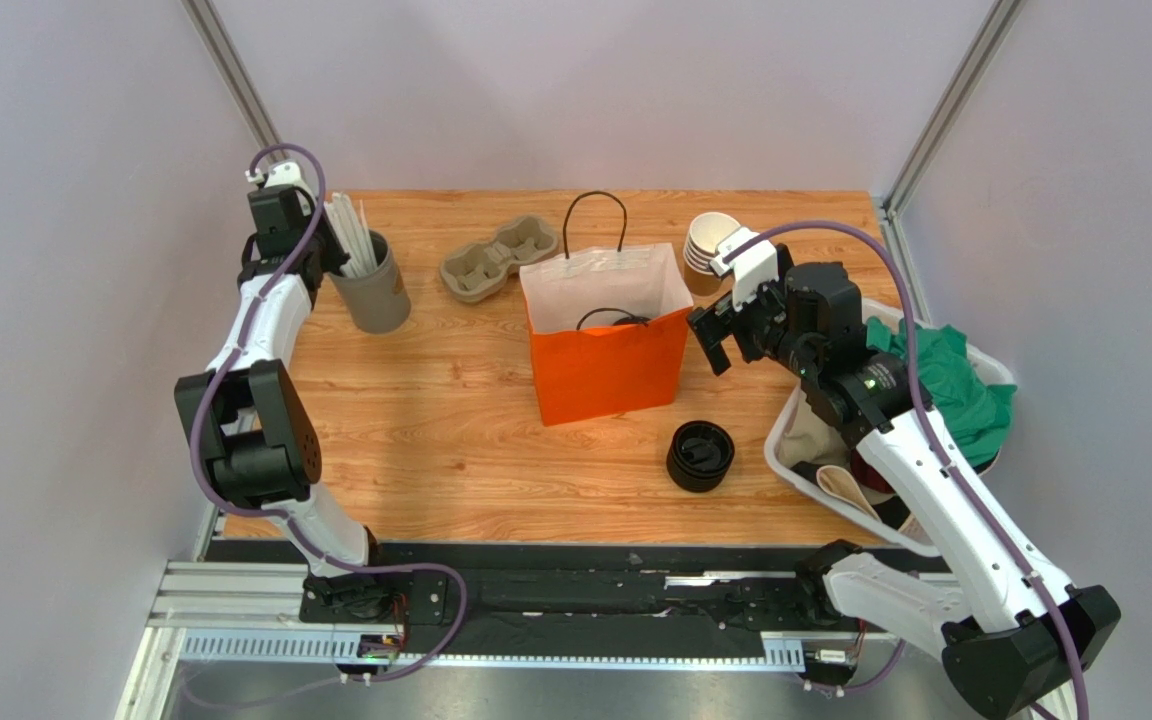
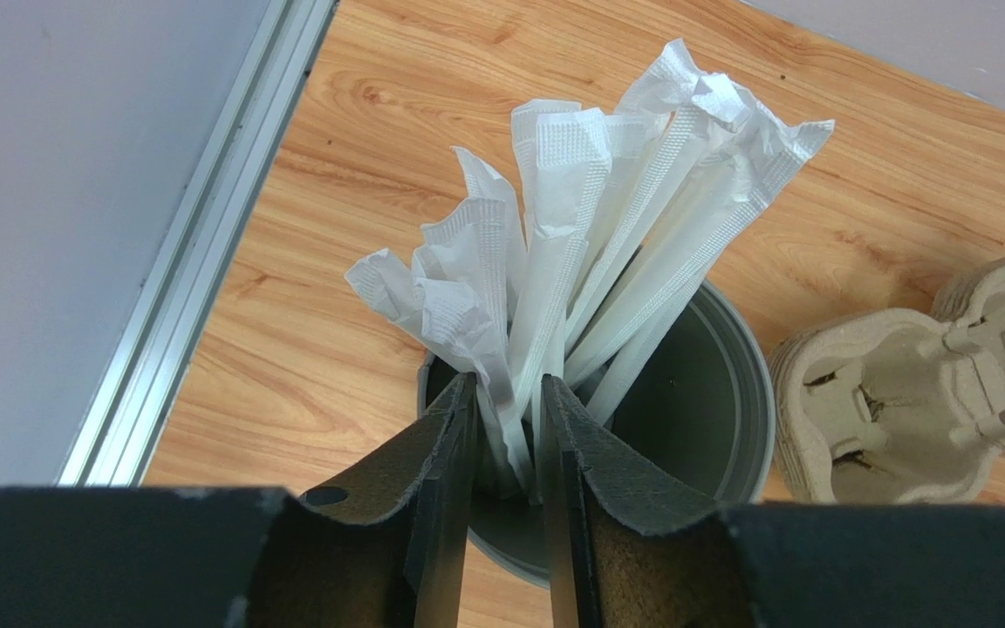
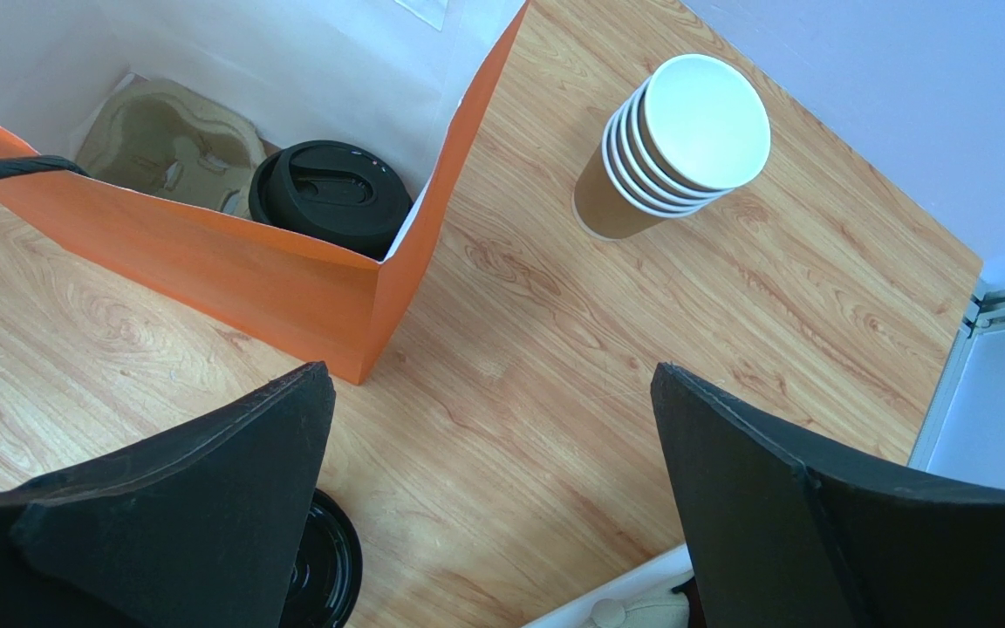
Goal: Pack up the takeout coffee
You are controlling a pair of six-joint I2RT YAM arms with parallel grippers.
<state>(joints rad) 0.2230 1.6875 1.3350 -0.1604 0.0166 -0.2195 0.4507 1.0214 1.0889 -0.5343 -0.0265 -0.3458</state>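
1. While the left gripper (image 2: 508, 393) is hanging over the far-left corner of the table (image 1: 432, 450), its fingers are closing, almost together, around one wrapped straw (image 2: 541, 288).
2. That straw is standing among the other straws in a grey pot (image 2: 718, 393).
3. Spare carriers (image 1: 500, 252) are sitting stacked right of the pot, apart from it.
4. The bag (image 1: 608, 360) is standing upright and open at mid-table.
5. The coffee (image 3: 331, 196), lid on, is sitting inside the bag at its right end, against a carrier (image 3: 167, 131). I cannot tell whether it is sitting in a slot.
6. Lids (image 1: 701, 455) are lying piled near the bag's front right corner.
7. The right gripper (image 3: 490, 386) is hovering just right of the bag, jaws spread wide and holding nothing.
8. Cups (image 3: 672, 144) are standing stacked near the far edge.
9. A bin (image 1: 785, 450) is holding a green cloth (image 1: 958, 375) at the right edge.
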